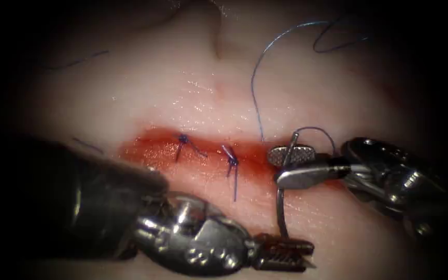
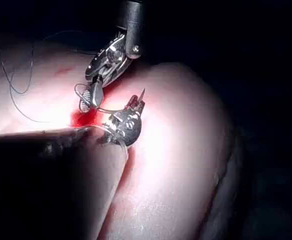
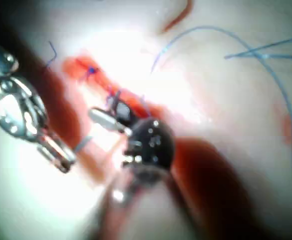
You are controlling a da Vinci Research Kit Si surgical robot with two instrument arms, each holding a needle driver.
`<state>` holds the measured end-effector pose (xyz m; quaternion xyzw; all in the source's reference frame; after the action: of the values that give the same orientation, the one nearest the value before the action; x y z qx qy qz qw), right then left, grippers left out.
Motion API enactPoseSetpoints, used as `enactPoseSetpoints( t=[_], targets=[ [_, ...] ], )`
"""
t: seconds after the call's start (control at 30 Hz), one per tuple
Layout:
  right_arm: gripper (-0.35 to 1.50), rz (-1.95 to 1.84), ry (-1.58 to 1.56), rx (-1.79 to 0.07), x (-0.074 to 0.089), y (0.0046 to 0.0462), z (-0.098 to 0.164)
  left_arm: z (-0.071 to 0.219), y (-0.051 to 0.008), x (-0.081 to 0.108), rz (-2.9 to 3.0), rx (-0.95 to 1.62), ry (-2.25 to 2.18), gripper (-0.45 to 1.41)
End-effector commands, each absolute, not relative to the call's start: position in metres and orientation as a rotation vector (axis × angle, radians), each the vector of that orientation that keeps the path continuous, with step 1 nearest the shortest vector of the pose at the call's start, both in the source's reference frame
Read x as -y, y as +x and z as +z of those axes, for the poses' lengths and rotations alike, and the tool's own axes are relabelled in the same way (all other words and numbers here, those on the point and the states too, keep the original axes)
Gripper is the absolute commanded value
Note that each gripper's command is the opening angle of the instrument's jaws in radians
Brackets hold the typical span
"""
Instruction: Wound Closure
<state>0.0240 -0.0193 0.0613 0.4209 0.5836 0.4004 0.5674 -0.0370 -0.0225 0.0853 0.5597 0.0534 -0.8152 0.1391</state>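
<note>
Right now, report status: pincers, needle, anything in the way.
Right pincer open around needle near its tail. Left pincer shut on needle tip. Needle outside tissue, across cut. Two stitches left of it.

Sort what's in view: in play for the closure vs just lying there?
In play:
- needle, near its blunt end in the open right end effector
- left end effector, shut on needle tip
- thread
- cut
- tissue

Lying about:
- two tied stitches
- red fluid
</note>
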Motion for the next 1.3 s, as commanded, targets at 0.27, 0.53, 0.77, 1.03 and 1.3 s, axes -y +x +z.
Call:
enactPoseSetpoints(
  t=[0.27,0.53,0.77,1.03,1.3],
  targets=[
    [-0.35,0.926,1.013,-1.400,0.0201,0.0243,0.0615,0.0857,-0.0373,0.0231,-2.354,-0.159,1.610,-0.45],
    [-0.35,0.891,0.837,-1.448,0.0184,0.0230,0.0622,0.0853,-0.0373,0.0218,-2.534,-0.353,1.677,0.93],
    [-0.35,0.765,0.509,-1.501,0.0160,0.0205,0.0621,0.0853,-0.0358,0.0213,-2.686,-0.568,1.732,0.91],
    [-0.35,0.650,0.264,-1.527,0.0149,0.0204,0.0615,0.0874,-0.0336,0.0184,-3.049,-0.765,1.620,0.22],
    [-0.35,0.631,0.166,-1.533,0.0144,0.0211,0.0618,0.0890,-0.0327,0.0170,-3.188,-0.834,1.544,0.04]
  ],
)
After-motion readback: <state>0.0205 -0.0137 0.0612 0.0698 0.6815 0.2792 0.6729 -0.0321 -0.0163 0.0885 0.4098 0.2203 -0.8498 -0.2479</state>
